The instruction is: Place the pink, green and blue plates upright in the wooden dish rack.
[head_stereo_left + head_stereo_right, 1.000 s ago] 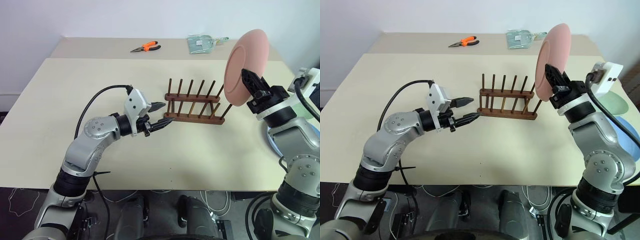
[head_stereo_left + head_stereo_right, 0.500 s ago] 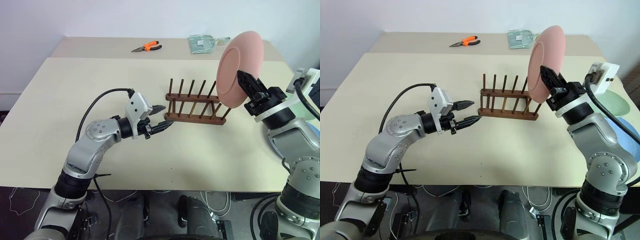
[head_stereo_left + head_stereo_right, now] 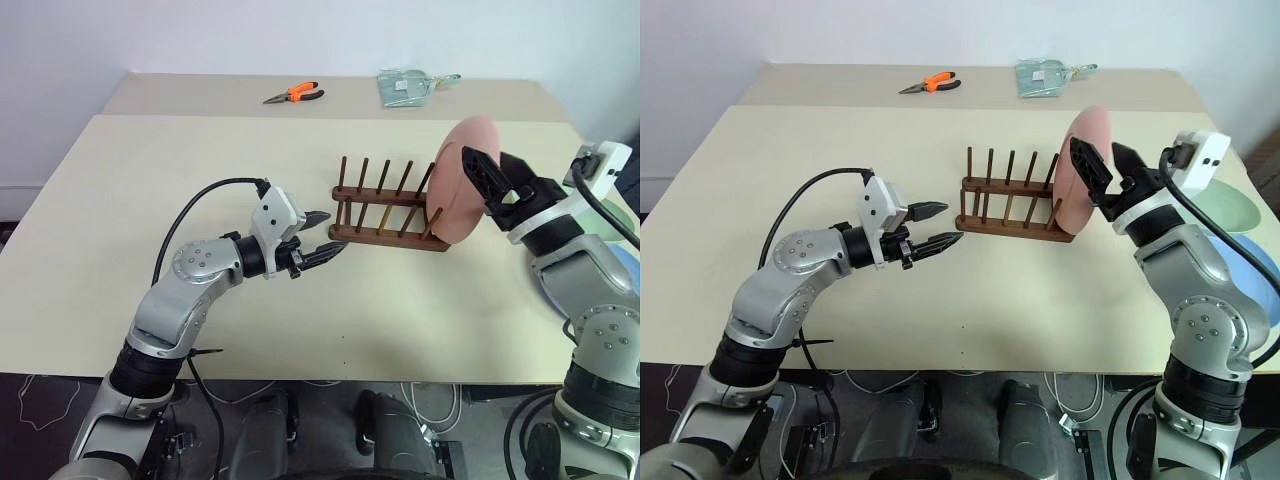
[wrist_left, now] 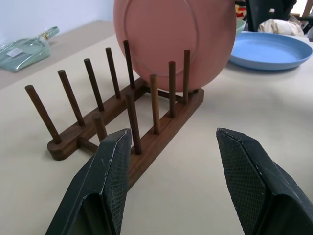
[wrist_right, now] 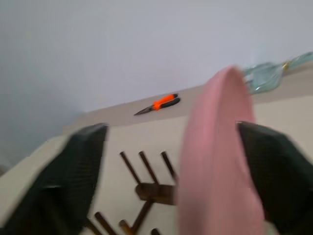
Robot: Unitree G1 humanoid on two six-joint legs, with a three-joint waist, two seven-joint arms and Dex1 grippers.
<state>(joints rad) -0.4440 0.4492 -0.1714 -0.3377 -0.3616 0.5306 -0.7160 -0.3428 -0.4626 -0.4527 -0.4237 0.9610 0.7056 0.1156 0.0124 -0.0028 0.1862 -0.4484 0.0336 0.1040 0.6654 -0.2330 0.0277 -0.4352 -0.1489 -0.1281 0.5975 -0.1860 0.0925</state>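
In the head views we found the wooden dish rack (image 3: pixel 388 212) out on the cream table (image 3: pixel 200 160), with the pink plate (image 3: pixel 460 180) standing upright at the rack's right end, its lower edge down among the last pegs. Our right gripper (image 3: pixel 492 172) sat at that plate's rim with its fingers spread wide, one on each side of the plate and no grip on it. Our left gripper (image 3: pixel 322 236) waited just beside the rack's left end, its fingers parted and empty, apart from the wood. Beyond the rack, at the table's far edge, lay orange-handled pliers (image 3: pixel 292 95) and a clear bag (image 3: pixel 404 85). To the right of the rack we saw the green plate (image 3: pixel 1220 208) and the blue plate (image 3: pixel 1252 272) lying flat. In the left wrist view our two fingers (image 4: pixel 105 188) stood apart short of the rack (image 4: pixel 122 117), which held the pink plate (image 4: pixel 173 41) between its farthest pegs; the blue plate (image 4: pixel 271 49) lay flat past it. In the right wrist view the pink plate (image 5: pixel 217 161) rose edge-on between our two wide-set fingers (image 5: pixel 78 169), with the rack's pegs (image 5: pixel 146 171) below it and the pliers (image 5: pixel 159 104) beyond.
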